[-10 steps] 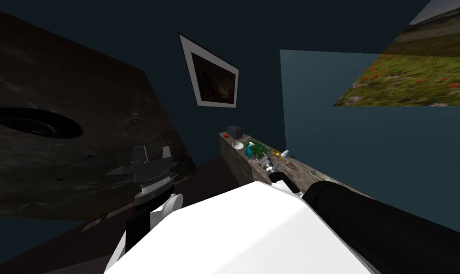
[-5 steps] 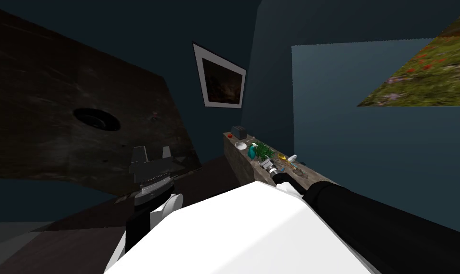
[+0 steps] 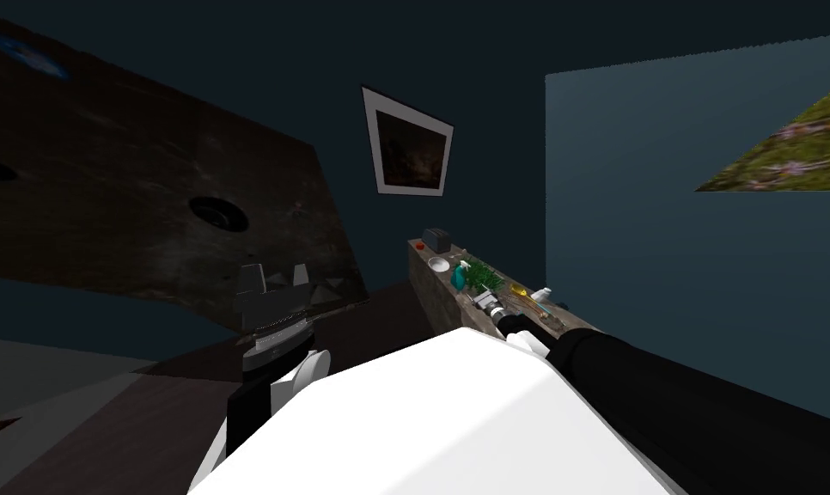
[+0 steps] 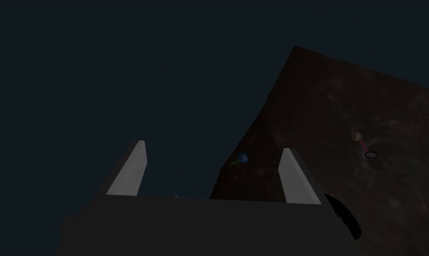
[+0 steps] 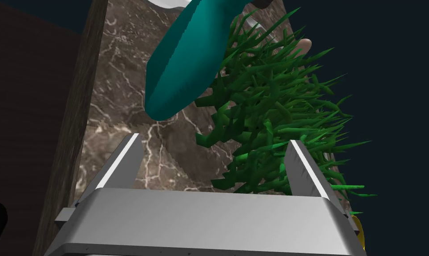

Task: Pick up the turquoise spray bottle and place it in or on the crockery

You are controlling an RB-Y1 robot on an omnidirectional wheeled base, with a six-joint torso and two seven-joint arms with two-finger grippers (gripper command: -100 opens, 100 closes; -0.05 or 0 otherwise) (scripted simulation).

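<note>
The turquoise spray bottle stands on a narrow brown marble counter, with a white bowl just beyond it. In the right wrist view the bottle rises a short way ahead of my open right gripper, nearer its left finger. A spiky green plant crowds the right finger. My right gripper hovers over the counter just short of the bottle. My left gripper is raised at the left, open, with nothing between its fingers.
A dark toaster and a small red thing sit at the counter's far end. Yellow and white small items lie nearer me on the counter. A large dark slab with a round hole spreads at left.
The whole head view has swung, so the counter, picture frame and dark slab have shifted right. My right gripper stays just short of the bottle. The left arm holds its pose.
</note>
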